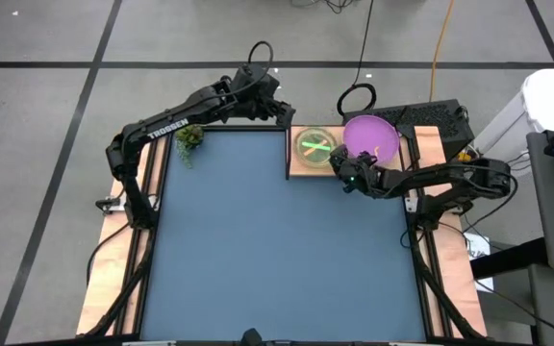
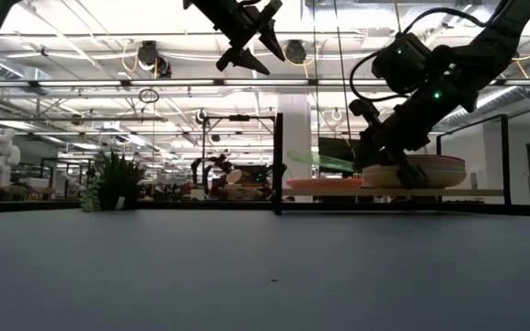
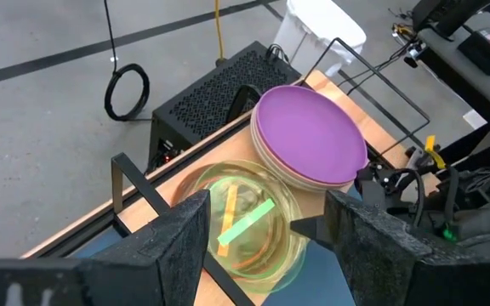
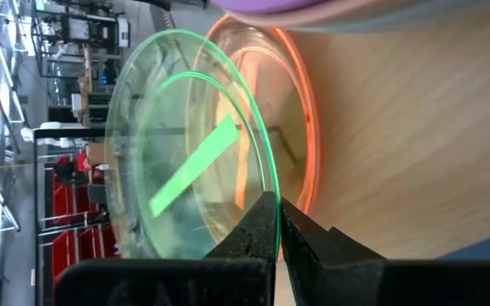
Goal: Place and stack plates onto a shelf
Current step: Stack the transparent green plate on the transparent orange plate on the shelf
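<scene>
- Green plate (image 4: 185,153): small, round, translucent, with a bright green rim and a flat green stick-like piece inside. It is tilted, one edge raised above the orange-brown plate (image 4: 292,110), over the end of the shelf (image 1: 301,165) nearest the black upright (image 1: 288,152).
- Orange-brown plate: small, translucent, lying flat on the light-wood shelf under the green one.
- Purple plate (image 1: 370,137): large, opaque, topping a stack of pale larger plates on the shelf's other end, just beside the small plates.
- Right gripper (image 4: 277,223): fingers pinched tight on the green plate's rim.
- Left gripper (image 2: 247,41): high above the table's far edge near the upright, fingers spread wide, holding nothing.
</scene>
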